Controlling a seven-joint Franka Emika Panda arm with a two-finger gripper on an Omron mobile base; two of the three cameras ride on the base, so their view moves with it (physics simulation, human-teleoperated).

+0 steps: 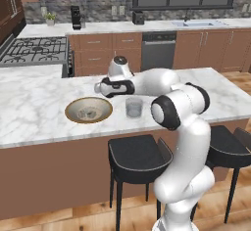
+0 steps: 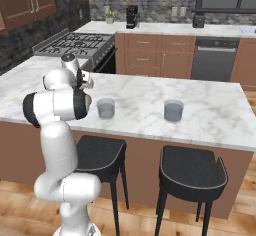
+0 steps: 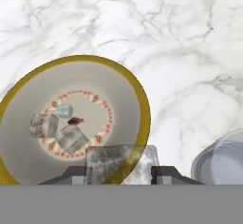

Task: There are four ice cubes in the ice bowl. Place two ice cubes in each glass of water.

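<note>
- Marble island counter (image 1: 39, 103) is carrying the whole set-up, with dark stools below and a stove and cabinets standing behind.
- Gripper (image 3: 121, 171) is hanging above the counter beside the ice bowl (image 1: 73, 116), its jaws clamped on one ice cube (image 3: 121, 163) (the pale translucent block is sitting between the two dark tips in the hand view).
- Three more ice cubes (image 3: 56, 128) are lying clustered at the centre of the bowl, small, grey-white and glassy; the bowl is showing a grey-beige inside with a ring of red marks and a golden-brown rim.
- Near glass of water (image 1: 134, 107) is standing just beside the bowl; the far glass (image 2: 173, 110) is standing well apart along the counter. Both are looking short, clear and bluish-grey.
- Risk, as judged: the smooth cube is likely offering little grip, so it may be slipping out during transfer, or landing on the rim and bouncing onto the marble if released off-centre.
</note>
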